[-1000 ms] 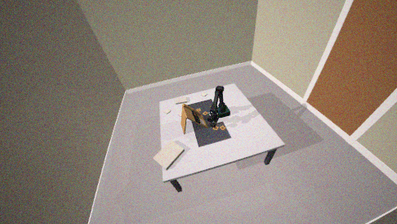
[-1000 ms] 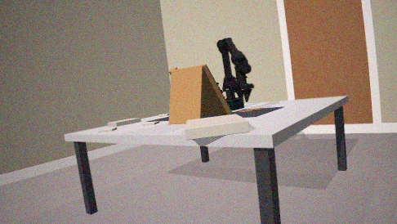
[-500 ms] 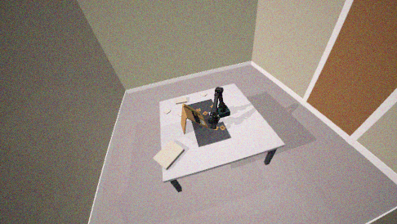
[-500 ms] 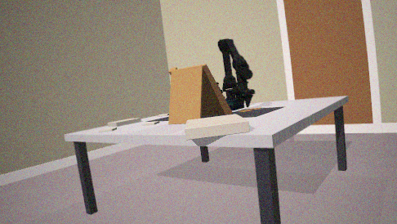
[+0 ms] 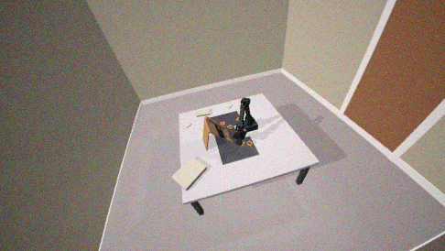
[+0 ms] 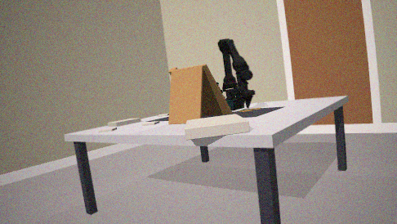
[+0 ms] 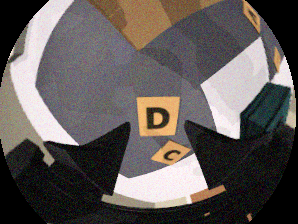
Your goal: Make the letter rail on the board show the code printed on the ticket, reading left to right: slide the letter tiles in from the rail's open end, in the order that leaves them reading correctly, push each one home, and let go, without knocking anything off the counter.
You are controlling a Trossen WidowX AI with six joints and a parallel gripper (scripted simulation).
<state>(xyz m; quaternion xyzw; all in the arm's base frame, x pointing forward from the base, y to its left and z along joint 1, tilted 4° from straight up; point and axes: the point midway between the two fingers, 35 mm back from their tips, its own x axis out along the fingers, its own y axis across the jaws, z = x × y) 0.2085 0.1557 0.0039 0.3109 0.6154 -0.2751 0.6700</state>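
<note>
My gripper point(image 7: 157, 124) point(image 5: 240, 142) is open and empty, low over the dark mat, with its fingertips on either side of the D tile point(image 7: 158, 131) in the wrist view. The orange C tile point(image 7: 171, 153) point(image 5: 249, 143) lies turned just beside the D tile. Two more tiles show at the upper right of the wrist view, one point(image 7: 251, 16) near the wooden board and one point(image 7: 277, 59) at the view's edge; their letters are unclear. The tilted wooden board point(image 5: 205, 135) point(image 6: 185, 96) point(image 7: 145, 25) stands next to the gripper. The rail's contents and the ticket's code are not readable.
The dark mat point(image 5: 229, 157) point(image 7: 75, 75) lies on the white table point(image 5: 284, 151) point(image 6: 302, 118). A thick cream block point(image 5: 189, 173) point(image 6: 216, 128) lies near the table's edge. A thin pale bar point(image 5: 204, 113) point(image 6: 124, 122) lies beyond the board. The teal arm base point(image 7: 265, 110) is beside the mat.
</note>
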